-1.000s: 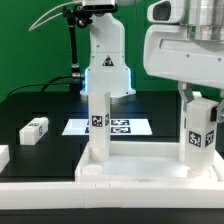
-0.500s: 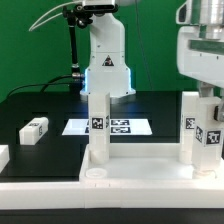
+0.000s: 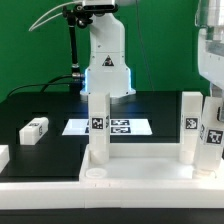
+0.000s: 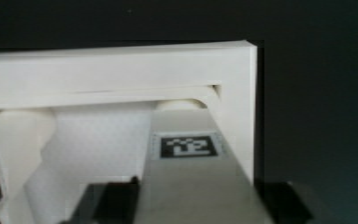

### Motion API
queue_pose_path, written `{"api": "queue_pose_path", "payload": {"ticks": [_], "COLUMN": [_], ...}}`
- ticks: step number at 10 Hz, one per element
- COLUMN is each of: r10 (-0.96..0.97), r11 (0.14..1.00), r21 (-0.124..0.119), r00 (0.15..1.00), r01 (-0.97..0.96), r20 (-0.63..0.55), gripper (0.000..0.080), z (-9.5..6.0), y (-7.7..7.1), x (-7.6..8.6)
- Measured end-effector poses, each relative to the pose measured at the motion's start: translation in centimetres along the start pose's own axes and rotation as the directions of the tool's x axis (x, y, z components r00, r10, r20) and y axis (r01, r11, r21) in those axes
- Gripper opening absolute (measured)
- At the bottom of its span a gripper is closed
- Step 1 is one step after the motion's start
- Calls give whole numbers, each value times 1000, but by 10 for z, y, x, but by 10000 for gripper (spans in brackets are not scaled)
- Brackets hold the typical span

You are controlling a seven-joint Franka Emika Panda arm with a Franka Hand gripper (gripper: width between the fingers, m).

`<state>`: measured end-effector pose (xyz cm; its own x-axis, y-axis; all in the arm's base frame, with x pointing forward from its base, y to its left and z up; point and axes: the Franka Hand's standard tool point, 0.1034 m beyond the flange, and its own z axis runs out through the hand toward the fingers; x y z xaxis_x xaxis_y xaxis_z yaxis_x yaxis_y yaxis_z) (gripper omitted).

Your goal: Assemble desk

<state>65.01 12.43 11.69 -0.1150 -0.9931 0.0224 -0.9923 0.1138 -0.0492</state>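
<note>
Jaws still astride leg (image 4: 194, 160), arm (image 3: 212, 50) shifted

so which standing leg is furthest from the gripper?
The lone leg at the exterior view's left; the other legs stand at its right, by the gripper.

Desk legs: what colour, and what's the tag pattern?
White legs, each with a black-and-white square-marker tag; the pattern shows clearest in the wrist view.

Exterior view: set low, near tabletop (image 3: 40, 100) level, close to the desk top (image 3: 140, 165), facing the robot base (image 3: 108, 70). Wrist view: very close, looking along the end effector (image 4: 190, 200). Both views cover the desk top and a tagged leg (image 4: 190, 150).
</note>
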Motion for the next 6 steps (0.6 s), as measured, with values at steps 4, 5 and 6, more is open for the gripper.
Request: {"api": "queue_pose_path", "payload": {"ticks": [4, 5, 6], "r10": [-414, -471, -530], "r11": [909, 879, 845], "r21": [29, 59, 53], "r00": [910, 881, 847], "r01": [415, 473, 532], "r20": [-31, -43, -46], "gripper": [640, 648, 648], "z": [-8, -6, -4], "y": [2, 2, 4], "x": [13, 15, 17]}}
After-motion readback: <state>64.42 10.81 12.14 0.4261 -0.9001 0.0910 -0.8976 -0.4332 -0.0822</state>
